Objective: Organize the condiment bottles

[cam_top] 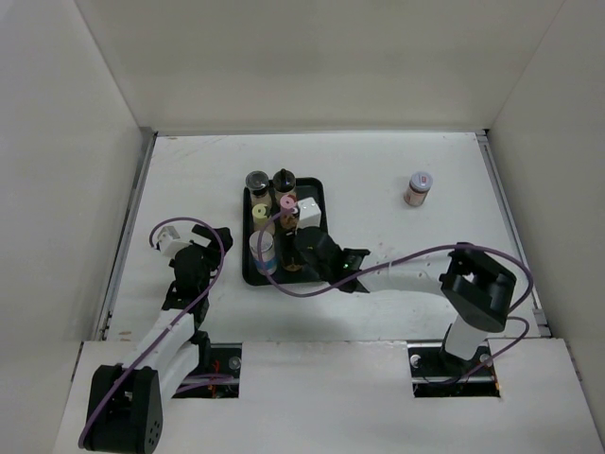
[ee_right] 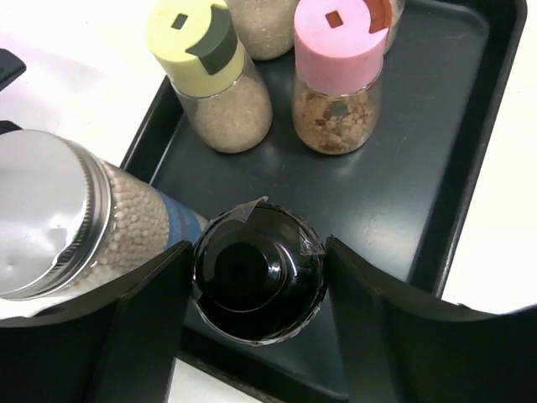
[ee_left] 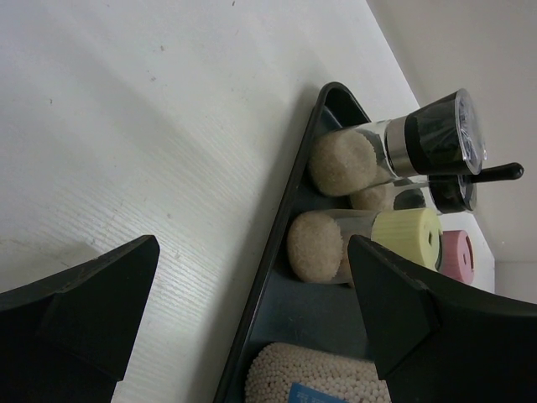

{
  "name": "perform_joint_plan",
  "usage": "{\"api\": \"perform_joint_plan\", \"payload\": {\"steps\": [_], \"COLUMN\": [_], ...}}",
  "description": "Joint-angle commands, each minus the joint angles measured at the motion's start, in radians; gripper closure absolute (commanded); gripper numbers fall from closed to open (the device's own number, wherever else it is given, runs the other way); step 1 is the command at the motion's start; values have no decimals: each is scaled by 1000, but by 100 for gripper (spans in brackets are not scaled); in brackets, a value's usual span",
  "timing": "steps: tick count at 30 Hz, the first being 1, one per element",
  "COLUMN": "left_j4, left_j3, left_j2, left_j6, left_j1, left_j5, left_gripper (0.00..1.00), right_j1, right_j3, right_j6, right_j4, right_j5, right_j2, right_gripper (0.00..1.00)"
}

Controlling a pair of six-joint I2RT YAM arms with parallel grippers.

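Observation:
A flat black tray (cam_top: 317,189) holds several spice jars: grey-capped (cam_top: 257,180), black-capped (cam_top: 285,178), yellow-capped (cam_top: 262,213), pink-capped (cam_top: 285,203), and a taller white bottle with a blue band (cam_top: 264,251). My right gripper (cam_top: 301,257) is over the tray's near part. In the right wrist view it (ee_right: 258,285) is open around a black-capped jar (ee_right: 258,281), beside the tall bottle (ee_right: 75,218), the yellow jar (ee_right: 214,75) and the pink jar (ee_right: 340,75). My left gripper (cam_top: 194,260) is open and empty, left of the tray (ee_left: 277,252).
One jar with a pink-grey cap (cam_top: 418,187) stands alone on the white table at the back right. White walls enclose the table on three sides. The left wrist view shows the grey-capped jar (ee_left: 394,151) and yellow-capped jar (ee_left: 369,243) beyond the tray rim.

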Motion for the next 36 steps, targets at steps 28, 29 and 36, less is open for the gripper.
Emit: {"api": "perform_joint_plan", "payload": {"steps": [28, 29, 36], "left_j4": [42, 45, 38], "left_j3": [18, 18, 12], "left_j2": [22, 25, -3], "left_j6": [10, 10, 10], "left_j1": [-13, -13, -4], "left_j5": [5, 9, 12], "left_gripper": [0, 0, 0], "right_j1": [-863, -872, -904], "right_j3": [-134, -107, 0], "right_j6": [14, 16, -10], "right_j4": [62, 65, 97], "right_j5": [43, 21, -73], "right_j2": [-237, -198, -29], "right_gripper": [5, 5, 6]}}
